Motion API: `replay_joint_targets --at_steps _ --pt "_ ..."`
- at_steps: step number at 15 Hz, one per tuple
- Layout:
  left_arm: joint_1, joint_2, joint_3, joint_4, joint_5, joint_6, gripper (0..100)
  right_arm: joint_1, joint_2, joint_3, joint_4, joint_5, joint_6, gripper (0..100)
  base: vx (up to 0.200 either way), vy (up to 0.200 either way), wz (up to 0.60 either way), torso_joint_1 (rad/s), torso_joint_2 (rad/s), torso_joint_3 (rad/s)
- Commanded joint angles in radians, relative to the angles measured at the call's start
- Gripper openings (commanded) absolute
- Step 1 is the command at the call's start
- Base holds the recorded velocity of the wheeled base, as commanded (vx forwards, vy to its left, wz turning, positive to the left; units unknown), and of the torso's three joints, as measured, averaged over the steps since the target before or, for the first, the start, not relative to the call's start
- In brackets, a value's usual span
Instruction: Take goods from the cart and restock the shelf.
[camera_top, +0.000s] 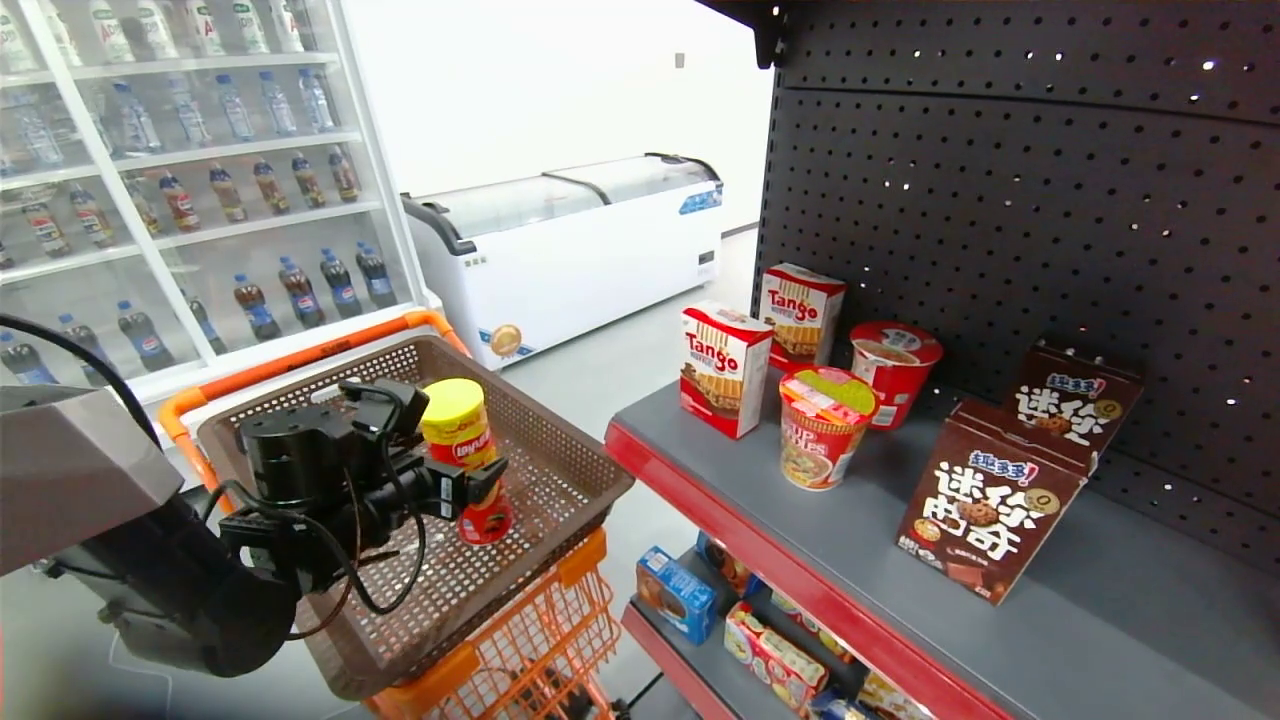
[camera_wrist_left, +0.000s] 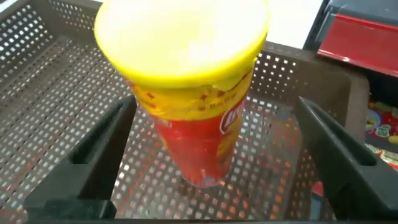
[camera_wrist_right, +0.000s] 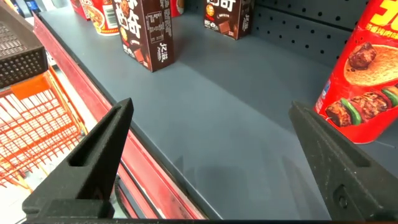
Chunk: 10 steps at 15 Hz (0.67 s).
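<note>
Left gripper is down inside the basket, jaws spread wide. They straddle the red cylindrical chip can with the yellow plastic lid, and there's daylight between each black finger and the can's side, so no squeeze on it. The can leans a little, its foot low against the mesh floor; whether it actually rests there, I can't tell.

All this sits in the brown perforated plastic basket, riding on top of the orange wire shopping cart at the near left.

Over to the right gripper: wide open as well, gripping nothing, hanging over a bare stretch of the grey shelf board with the red front edge. Just beside one of its fingers stands a red can printed with grilled skewers, upright on the board.

Further along that shelf, to the right of the cart: two red-and-white wafer boxes at the left end, one behind the other. Next to them are two cup noodle tubs, then two dark brown cookie boxes farther right. A black pegboard panel backs the lot. Coloured packets line the lower shelf beneath.

Far left there's a glass-door drinks cooler full of bottles, with a white chest freezer beside it.
</note>
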Motion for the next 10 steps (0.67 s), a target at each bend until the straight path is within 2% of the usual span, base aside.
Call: replay_joint_targets --at_steps 1,5,10 --pt "-0.002 0.085 -0.015 -0.055 0.002 0.001 100 0.0 0.0 0.0 -0.001 0.001 0.0 100 0.0 0.0 0.0 0.0 0.0 0.0" --pt "0.001 0.15 -0.038 -0.133 0.008 0.058 100 0.0 0.0 0.0 -0.001 0.001 0.0 100 0.0 0.0 0.0 0.0 0.0 0.0" --pt "0.003 0.205 -0.072 -0.152 0.008 0.059 100 0.0 0.0 0.0 -0.001 0.001 0.0 100 0.0 0.0 0.0 0.0 0.0 0.0"
